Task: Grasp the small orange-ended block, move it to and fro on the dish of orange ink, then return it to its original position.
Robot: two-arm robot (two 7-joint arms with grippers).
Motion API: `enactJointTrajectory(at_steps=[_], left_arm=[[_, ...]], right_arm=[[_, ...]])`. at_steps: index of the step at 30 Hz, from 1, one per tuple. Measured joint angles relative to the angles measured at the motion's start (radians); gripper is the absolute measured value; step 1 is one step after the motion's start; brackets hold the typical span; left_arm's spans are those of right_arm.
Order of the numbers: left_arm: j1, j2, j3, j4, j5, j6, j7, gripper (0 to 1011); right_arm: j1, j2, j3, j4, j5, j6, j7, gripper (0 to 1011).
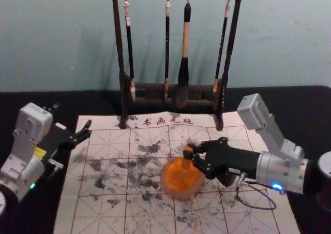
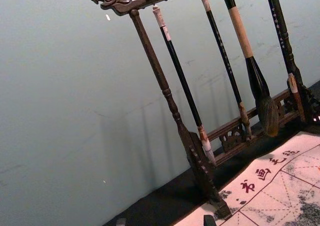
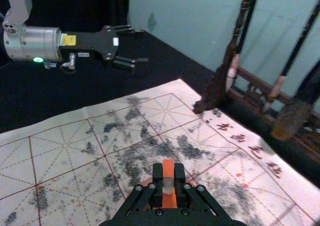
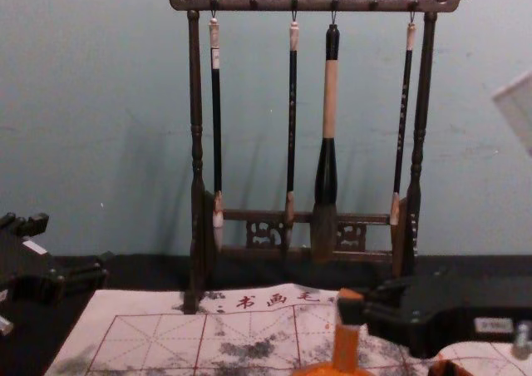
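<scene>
We note right gripper point(image 1: 190, 154) pinching squared orange-ended block point(image 4: 347, 347) upright at round, glossy ink dish point(image 1: 178, 193); left gripper point(image 1: 72, 117) spread wide near mottled calligraphy mat point(image 1: 103, 213)

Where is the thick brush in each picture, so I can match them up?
Head view: thick brush, upper half, just right of centre.
Left wrist view: it hangs beside a thin brush.
Right wrist view: its bristles, near the picture's edge.
Chest view: right of centre, reaching below mid-height.
Shared landmark: the dark rack.
</scene>
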Motion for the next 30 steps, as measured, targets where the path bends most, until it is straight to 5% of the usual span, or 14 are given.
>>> enactJointTrajectory(at_steps=[17, 30], left_arm=[[0.000, 0.000, 0.000, 0.000, 0.000, 0.000, 0.000, 1001], [0.000, 0.000, 0.000, 0.000, 0.000, 0.000, 0.000, 1002]], right_arm=[[-0.162, 0.110, 0.135, -0.170, 0.041, 0.027, -0.128, 92], [-0.227, 0.135, 0.189, -0.215, 0.029, 0.058, -0.164, 92]])
